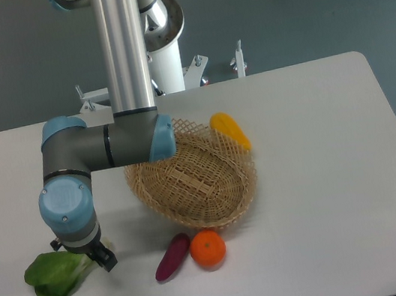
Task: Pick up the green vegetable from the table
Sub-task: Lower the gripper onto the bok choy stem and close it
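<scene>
Hovering at lower left over the green vegetable's (56, 275) stalk end, the gripper (94, 255), aperture indiscernible, risks pinching only loose leaves.

Illumination is bright, even and diffuse from overhead. The large flat white tabletop (324, 172) renders near overexposure, without hard glare. Soft, faint shadows fall beneath the woven wicker basket (192, 183) and toward 3 o'clock of the grey-and-blue robot arm (91, 147). Focus is adequate throughout; fine detail is slightly soft.

Woven wicker basket (192, 181), matt table (324, 172)
</scene>
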Controlling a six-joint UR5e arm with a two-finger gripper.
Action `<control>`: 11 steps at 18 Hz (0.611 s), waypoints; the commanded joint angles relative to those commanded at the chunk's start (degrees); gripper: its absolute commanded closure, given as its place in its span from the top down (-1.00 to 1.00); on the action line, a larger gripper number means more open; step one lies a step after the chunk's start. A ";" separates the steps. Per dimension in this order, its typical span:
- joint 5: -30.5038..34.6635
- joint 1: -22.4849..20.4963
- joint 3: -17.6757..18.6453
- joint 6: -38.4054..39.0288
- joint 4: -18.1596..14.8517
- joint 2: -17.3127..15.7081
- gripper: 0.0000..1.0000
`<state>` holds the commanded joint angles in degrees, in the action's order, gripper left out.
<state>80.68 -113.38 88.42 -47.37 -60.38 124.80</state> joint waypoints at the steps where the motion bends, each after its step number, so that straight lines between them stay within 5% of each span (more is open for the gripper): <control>1: 0.17 0.09 -0.18 0.52 0.26 0.18 1.00; 11: 2.11 1.06 -1.23 4.04 0.97 1.14 0.01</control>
<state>82.79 -112.32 87.19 -43.33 -59.41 125.95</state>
